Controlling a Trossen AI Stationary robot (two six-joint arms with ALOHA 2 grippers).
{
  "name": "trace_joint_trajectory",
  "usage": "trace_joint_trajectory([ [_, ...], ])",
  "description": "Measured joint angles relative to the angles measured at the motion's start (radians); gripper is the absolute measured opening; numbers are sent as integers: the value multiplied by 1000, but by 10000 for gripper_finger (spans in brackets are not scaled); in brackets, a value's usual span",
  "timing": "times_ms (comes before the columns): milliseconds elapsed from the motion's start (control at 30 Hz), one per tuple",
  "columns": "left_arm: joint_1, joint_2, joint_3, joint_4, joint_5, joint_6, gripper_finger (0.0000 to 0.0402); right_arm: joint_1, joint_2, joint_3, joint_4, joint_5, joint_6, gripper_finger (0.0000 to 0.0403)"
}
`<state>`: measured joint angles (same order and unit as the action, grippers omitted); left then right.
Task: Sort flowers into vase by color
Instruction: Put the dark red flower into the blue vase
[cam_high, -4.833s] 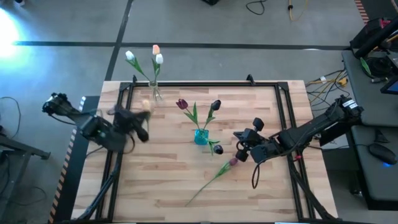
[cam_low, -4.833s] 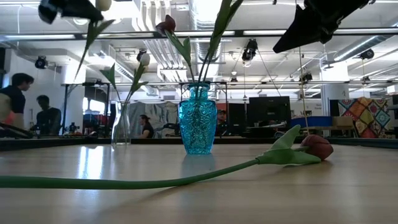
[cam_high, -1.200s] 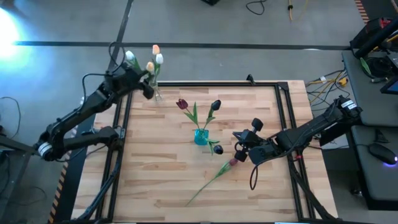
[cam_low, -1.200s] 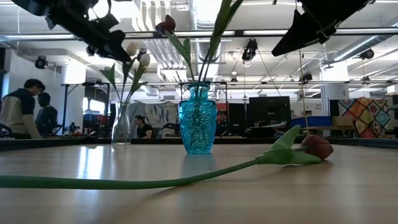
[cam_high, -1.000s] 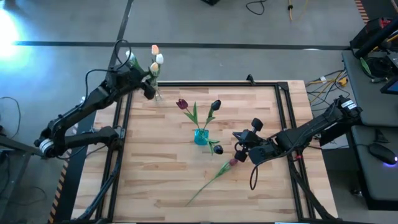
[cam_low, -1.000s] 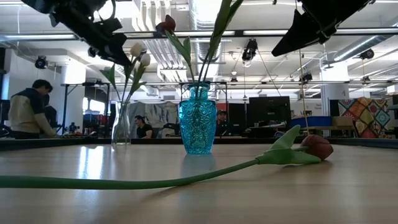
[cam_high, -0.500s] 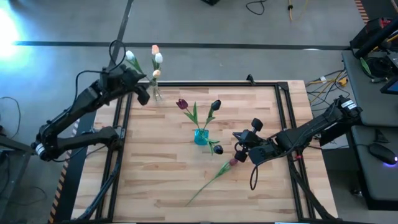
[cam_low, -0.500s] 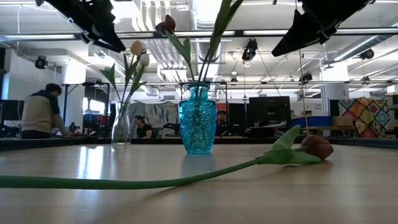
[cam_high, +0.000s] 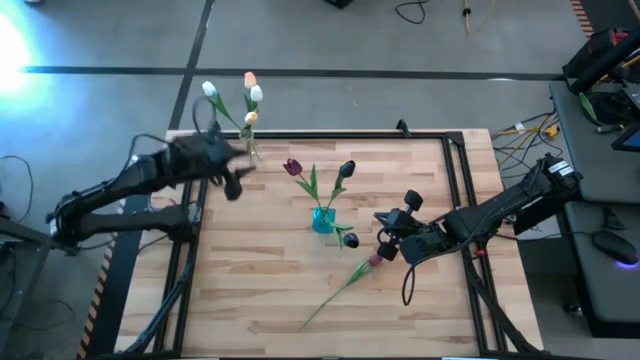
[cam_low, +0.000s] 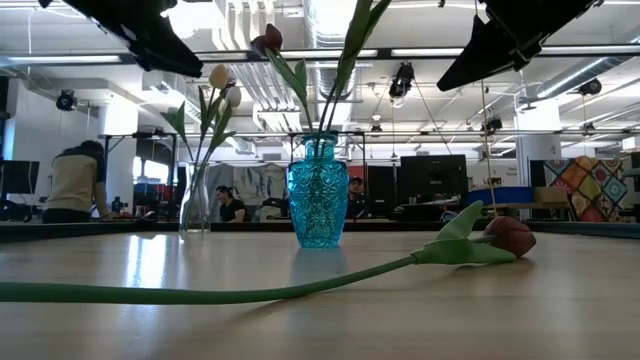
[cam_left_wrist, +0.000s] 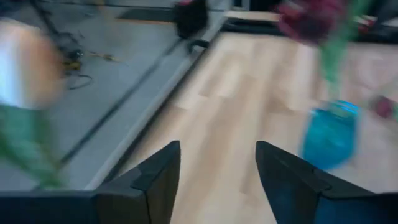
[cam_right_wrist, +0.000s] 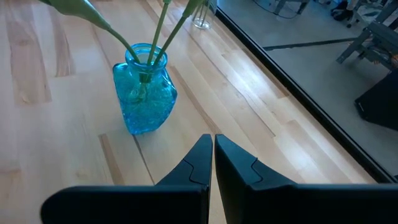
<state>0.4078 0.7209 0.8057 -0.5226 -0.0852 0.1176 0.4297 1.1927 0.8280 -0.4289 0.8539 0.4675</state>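
Note:
A clear vase (cam_high: 250, 150) at the table's far left holds white, peach and cream flowers (cam_high: 251, 95). A blue vase (cam_high: 323, 218) at mid-table holds dark purple tulips (cam_high: 292, 167). One maroon tulip (cam_high: 374, 262) lies flat on the table, with its stem (cam_low: 230, 293) running toward the near edge. My left gripper (cam_high: 232, 183) hovers open beside the clear vase, on its near side, with nothing between its fingers (cam_left_wrist: 163, 174). My right gripper (cam_high: 384, 240) is shut and hangs above the table, right of the blue vase (cam_right_wrist: 144, 93) and over the lying tulip's head.
A black frame (cam_high: 330, 135) runs along the table's edges. Bare wood (cam_high: 240, 290) lies near left of the blue vase. People (cam_low: 72, 185) stand in the room beyond the far edge.
My left gripper has let go of the cream tulip and now hovers beside the clear vase. The cream tulip stays standing in the clear vase with the other pale flowers.

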Motion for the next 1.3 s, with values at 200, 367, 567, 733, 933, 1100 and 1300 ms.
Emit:
trace_joint_trajectory([
  [200,-374,6,-115,35,-253,-155,153,0,0,0,0,0,0,12],
  [367,-723,79,-199,179,-462,-320,110,0,0,0,0,0,0,12],
  [567,-975,268,-202,294,-604,-541,56,0,0,0,0,0,0,12],
  [733,-1024,499,-103,305,-606,-655,25,0,0,0,0,-2,-6,12],
  [933,-1024,795,95,306,-585,-722,2,0,0,0,-3,-28,-32,12],
  [1100,-1024,974,277,310,-502,-744,0,0,0,0,-4,-51,-61,12],
  [1300,-1023,1147,425,305,-440,-778,0,0,0,0,-4,-51,-73,12],
])
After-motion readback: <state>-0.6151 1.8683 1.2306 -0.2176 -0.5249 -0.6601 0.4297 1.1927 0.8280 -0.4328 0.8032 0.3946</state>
